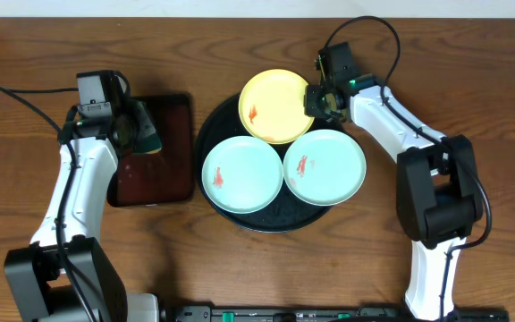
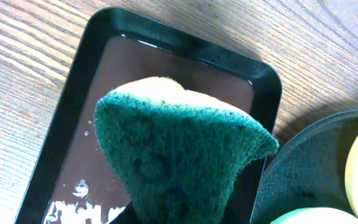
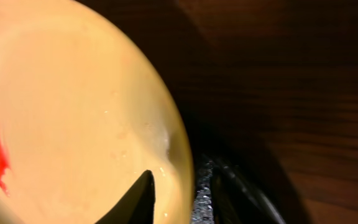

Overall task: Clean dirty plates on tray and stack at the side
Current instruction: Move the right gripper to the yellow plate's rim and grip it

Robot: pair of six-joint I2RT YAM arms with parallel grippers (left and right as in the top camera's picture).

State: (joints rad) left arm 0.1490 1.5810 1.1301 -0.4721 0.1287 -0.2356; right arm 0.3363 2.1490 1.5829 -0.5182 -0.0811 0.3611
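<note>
- Plainly, the coming move turns on the yellow plate (image 1: 274, 107) and the right pincer (image 1: 320, 98). The pincer sits at the plate's rim on the side toward the counter's (image 1: 490, 89) right edge, and the plate spreads away from it toward the left edge.
- In the right wrist view one dark finger (image 3: 143, 196) lies over the plate's inner face, just inside the rim. The other finger is lost against the dark beyond the rim, so I cannot tell whether the pincer is clamped on the rim or only straddling it.
- The right arm is much the nearer to this plate. The left pincer (image 1: 138, 131) is well apart from it, toward the left edge, above the brown tray (image 1: 164, 179).
- The left pincer is closed around a green sponge (image 2: 179, 168), which bulges and folds where it is pinched.
- A round plate has no long axis, so I judge the rim nearest the pincer to be the natural hold.
- The yellow plate rests at the far side of the black tray (image 1: 271, 219), which stands mid-counter, nearer the far edge. Its near rim meets the two mint plates (image 1: 242, 174).
- The plate is shallow, glossy and pale, with one red smear (image 1: 253, 114) toward its left side. Each mint plate carries a similar mark.
</note>
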